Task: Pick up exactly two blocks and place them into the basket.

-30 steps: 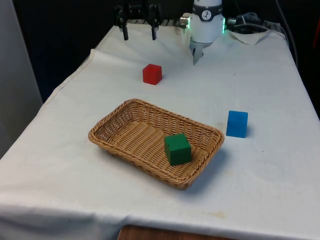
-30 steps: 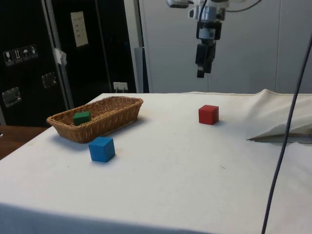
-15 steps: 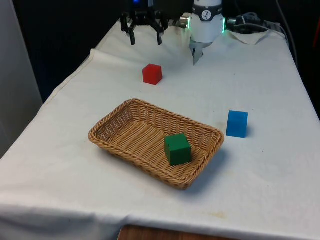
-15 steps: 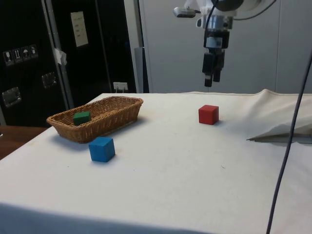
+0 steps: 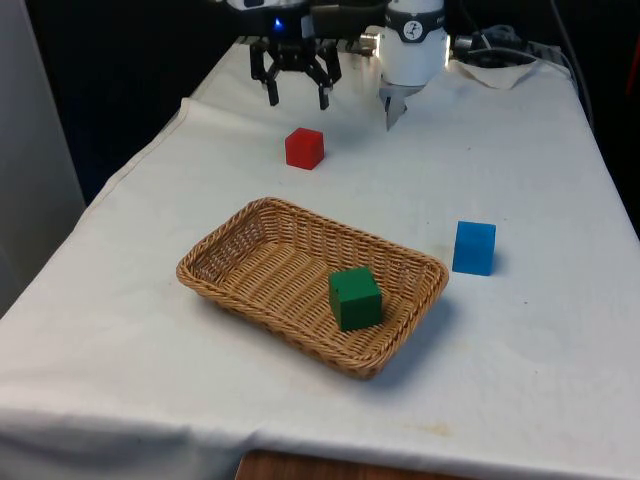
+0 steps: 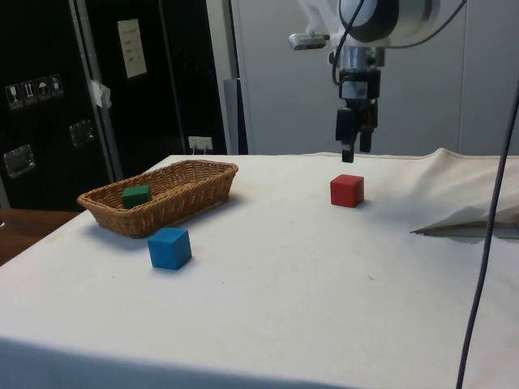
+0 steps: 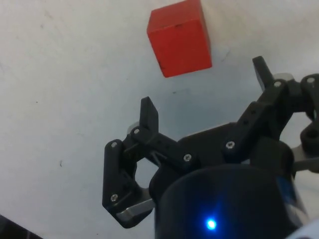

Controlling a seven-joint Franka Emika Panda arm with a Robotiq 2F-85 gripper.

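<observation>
A red block [image 5: 304,148] [image 6: 347,190] [image 7: 180,38] rests on the white cloth beyond the wicker basket [image 5: 240,243] [image 6: 195,174]. My gripper [image 5: 297,100] [image 6: 354,151] [image 7: 205,97] hangs open in the air just behind and above the red block, with nothing between its fingers. A green block [image 5: 355,298] [image 6: 136,195] lies inside the basket, close to its near end in the front view. A blue block [image 5: 474,248] [image 6: 169,247] stands on the cloth outside the basket, at the front view's right.
The cloth is rumpled into a raised fold [image 6: 466,212] at the robot's end of the table. Cables [image 6: 486,243] hang down near that fold. Open cloth lies between the red block and the basket.
My gripper has come down and moved toward the red block, from higher up and slightly to the left to just behind and above it. The blocks and basket have not moved.
</observation>
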